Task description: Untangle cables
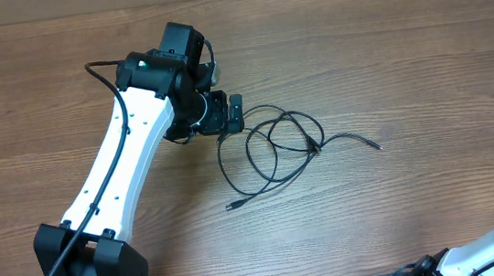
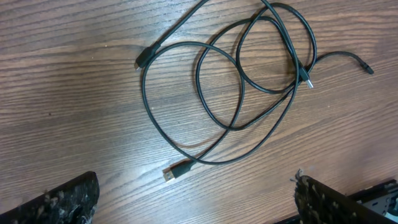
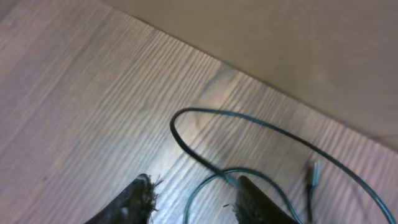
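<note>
Cables (image 2: pixel 231 126): loose overlapping loops on tabletop (image 1: pixel 385 50), overhead frame centre. Left gripper (image 2: pixel 193 193): wide open, just left of loops. Right gripper (image 3: pixel 196 199): fingers parted, grasping nothing; separate cord (image 3: pixel 173 128) before it.

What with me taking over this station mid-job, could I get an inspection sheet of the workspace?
Surface: wood-grain table, no spills or marks seen.
Job's things: tangled bundle of thin black cables mid-table, loops crossing, a silver-tipped plug among them; one separate cable lies near the right arm.
Clutter: nothing seen.
Grippers: left tool open at the bundle's edge, holding nothing; right tool open, the separate cable lying on the table below its fingers, not pinched.
Cables: thick black arm wire runs along the left arm, apart from the bundle.
Surroundings: plain tan surface beyond the table edge.
</note>
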`<state>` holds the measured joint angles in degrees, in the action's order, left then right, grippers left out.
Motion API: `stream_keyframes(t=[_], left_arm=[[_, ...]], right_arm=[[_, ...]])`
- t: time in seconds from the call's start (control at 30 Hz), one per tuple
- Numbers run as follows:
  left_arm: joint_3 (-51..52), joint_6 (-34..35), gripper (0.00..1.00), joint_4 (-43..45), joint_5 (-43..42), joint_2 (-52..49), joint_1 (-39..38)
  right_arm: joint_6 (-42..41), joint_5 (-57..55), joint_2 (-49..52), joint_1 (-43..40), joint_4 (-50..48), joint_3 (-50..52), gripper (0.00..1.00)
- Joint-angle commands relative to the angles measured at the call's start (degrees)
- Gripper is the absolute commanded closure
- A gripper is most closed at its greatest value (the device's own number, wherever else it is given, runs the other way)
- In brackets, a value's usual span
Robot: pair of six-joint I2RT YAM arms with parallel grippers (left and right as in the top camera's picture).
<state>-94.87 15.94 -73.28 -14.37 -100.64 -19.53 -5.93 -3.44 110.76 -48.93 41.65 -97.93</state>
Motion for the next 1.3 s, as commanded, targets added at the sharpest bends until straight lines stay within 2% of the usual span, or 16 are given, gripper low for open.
stream_keyframes(t=[0.0, 0.1, 0.37, 0.53, 0.57, 0.6, 1.13, 1.27], left_arm=[[-0.2, -0.9, 0.0, 0.0, -0.2, 0.2, -0.4], [-0.2, -0.9, 0.0, 0.0, -0.2, 0.2, -0.4], [-0.2, -0.9, 0.0, 0.0, -0.2, 0.2, -0.4], [-0.2, -0.9, 0.0, 0.0, -0.2, 0.2, -0.4], [-0.2, -0.9, 0.0, 0.0, -0.2, 0.2, -0.4], [-0.2, -0.9, 0.0, 0.0, -0.2, 0.2, -0.4], [-0.2, -0.9, 0.0, 0.0, -0.2, 0.2, -0.4], [-0.2, -0.9, 0.0, 0.0, -0.2, 0.2, -0.4]], right_arm=[[0.0, 3.1, 0.0, 0.9, -0.1, -0.7, 0.51], [-0.1, 3.8, 0.0, 2.6, 0.4, -0.7, 0.39], [-0.1, 3.9, -1.1, 8.9, 1.6, -0.7, 0.28], [-0.1, 9.3, -3.4, 13.3, 2.2, -0.8, 0.18], [-0.1, 10.3, -3.8, 14.1, 2.3, -0.8, 0.13], [-0.1, 11.8, -4.1, 14.9, 2.7, -0.8, 0.01], [0.0, 32.5, -4.8, 25.1, 20.1, -0.8, 0.0], [2.0, 33.8, -4.8, 28.3, 25.0, -0.8, 0.0]])
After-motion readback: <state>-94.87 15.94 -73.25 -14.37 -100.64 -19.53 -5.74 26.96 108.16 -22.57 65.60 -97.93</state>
